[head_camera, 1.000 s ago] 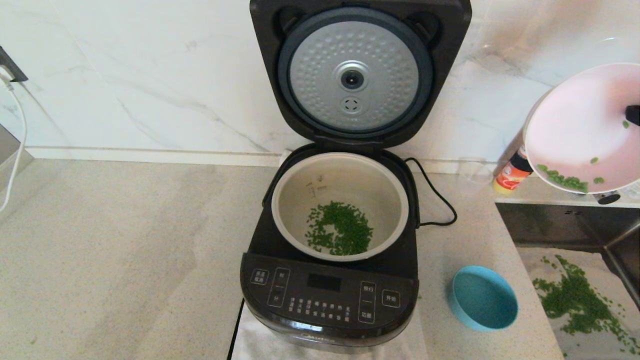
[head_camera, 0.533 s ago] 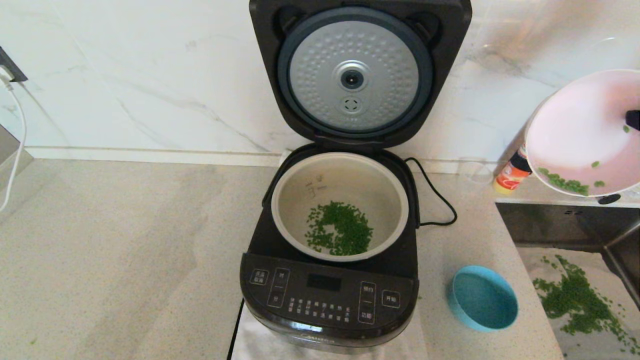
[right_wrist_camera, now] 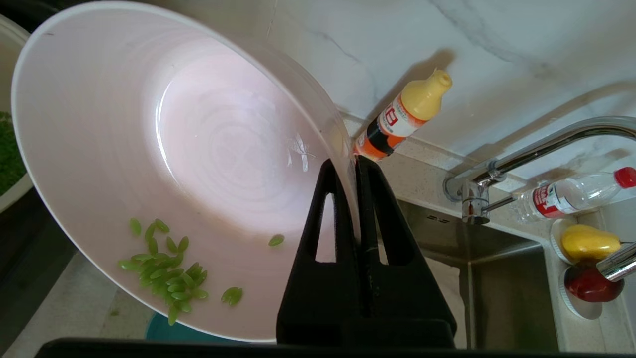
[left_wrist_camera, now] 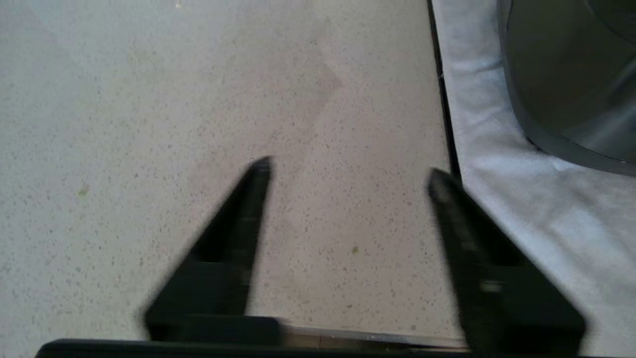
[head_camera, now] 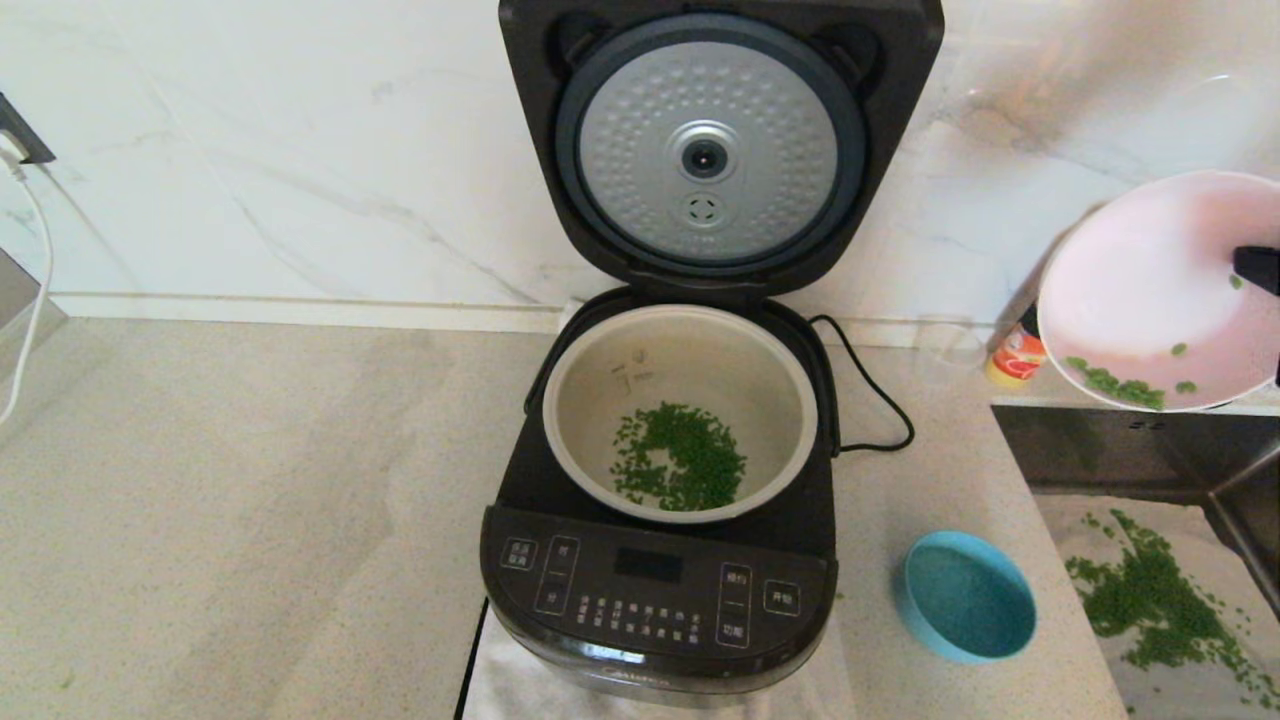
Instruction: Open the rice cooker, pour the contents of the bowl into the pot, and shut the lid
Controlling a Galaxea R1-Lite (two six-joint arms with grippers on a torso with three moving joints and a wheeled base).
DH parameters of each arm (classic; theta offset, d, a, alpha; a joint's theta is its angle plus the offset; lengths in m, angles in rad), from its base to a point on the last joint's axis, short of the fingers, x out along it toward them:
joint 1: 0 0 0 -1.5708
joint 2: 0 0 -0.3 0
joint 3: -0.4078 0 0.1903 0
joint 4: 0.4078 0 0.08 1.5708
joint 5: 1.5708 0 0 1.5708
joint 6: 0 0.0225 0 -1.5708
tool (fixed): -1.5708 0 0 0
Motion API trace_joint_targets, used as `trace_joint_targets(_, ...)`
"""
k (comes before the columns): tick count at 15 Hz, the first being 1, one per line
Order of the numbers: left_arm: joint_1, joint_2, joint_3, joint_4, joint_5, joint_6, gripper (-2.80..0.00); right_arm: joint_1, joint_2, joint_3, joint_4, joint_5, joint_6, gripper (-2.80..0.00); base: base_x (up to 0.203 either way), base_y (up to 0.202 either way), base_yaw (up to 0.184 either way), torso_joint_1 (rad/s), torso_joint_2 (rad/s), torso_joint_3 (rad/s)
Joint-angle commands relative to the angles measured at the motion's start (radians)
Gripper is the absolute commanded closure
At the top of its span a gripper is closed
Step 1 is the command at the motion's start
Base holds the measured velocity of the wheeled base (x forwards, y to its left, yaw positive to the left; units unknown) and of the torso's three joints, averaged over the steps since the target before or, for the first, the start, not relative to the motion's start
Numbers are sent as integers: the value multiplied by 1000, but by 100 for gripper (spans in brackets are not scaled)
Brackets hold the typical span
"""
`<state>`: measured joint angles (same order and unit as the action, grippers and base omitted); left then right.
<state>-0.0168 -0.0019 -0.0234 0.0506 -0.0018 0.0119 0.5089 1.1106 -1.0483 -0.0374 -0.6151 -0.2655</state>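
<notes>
Both end effectors look identical tbh: matte black plastic all over. The left end effector (left_wrist_camera: pixel 348 171) has two tapered, pointy fingers; the right end effector (right_wrist_camera: pixel 349 171) has triangular cutouts through its fingers (right_wrist_camera: pixel 325 199).

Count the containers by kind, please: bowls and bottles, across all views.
Bowls: 2, the pink bowl held tilted in the right gripper and a blue bowl on the counter.
Bottles: 2, an orange bottle and a clear bottle.
Total: 4.

A white marble wall (head_camera: pixel 250 150) stands behind a speckled beige counter (head_camera: pixel 230 520). On the right is a metal sink (right_wrist_camera: pixel 502 278) with a shiny tap (right_wrist_camera: pixel 536 149). Soft daylight fills the room.
</notes>
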Motion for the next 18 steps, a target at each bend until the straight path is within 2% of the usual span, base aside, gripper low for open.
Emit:
trace_joint_targets(1, 0, 2, 2, -3, 2, -7, 0, -1, 11, -7, 1, -5, -3, 0, 0, 0, 0, 0, 0, 0)
trace_joint_targets(12, 0, 2, 2, -3, 3, -7, 0, -32, 9, 6, 4, -6, -2, 0, 0, 0, 0, 0, 0, 0)
trace_joint_targets(18, 0, 2, 3, -3, 3, -7, 0, -71, 37, 64, 21, -14, -11, 0, 0, 0, 0, 0, 0, 0)
